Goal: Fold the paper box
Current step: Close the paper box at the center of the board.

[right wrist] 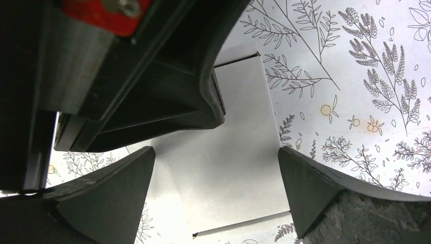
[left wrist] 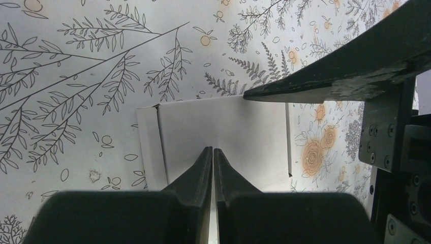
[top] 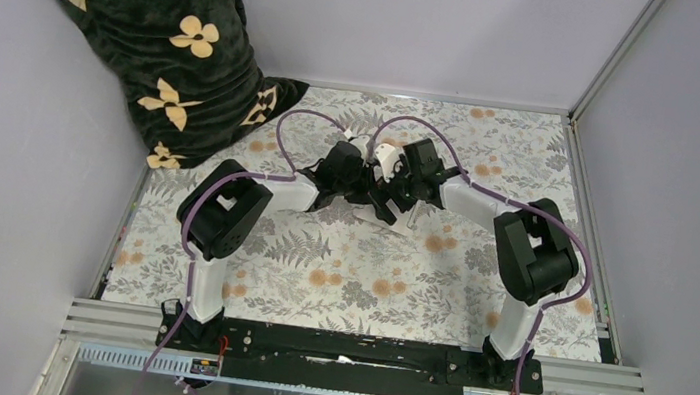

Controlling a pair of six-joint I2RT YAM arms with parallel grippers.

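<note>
The paper box lies near the middle of the table, a little toward its far edge and well clear of both side edges; both arms reach in over it from either side, so that it sits under the two wrists. From the left wrist it reads as a low white panel with a narrow strip folded along one side; whether it is a flat sheet or a half-formed box cannot be told from these views.

The left gripper has its fingers drawn almost together, their tips down at the panel's middle; a thin white sliver shows between them, and it cannot be told whether that is a pinched flap or only the panel seen through the slit. The likely purpose is to pin the card so it does not slide on the patterned cover.

The right gripper stands at its widest and holds nothing; its fingers straddle the panel, one near each side, and from the left wrist one finger reaches to the box's far edge. That stance suits pushing a wall up while the other arm anchors the base; the fold seems in hand, not finished.

A dark flowered cloth slumps in the table's far left corner, apart from the work.
</note>
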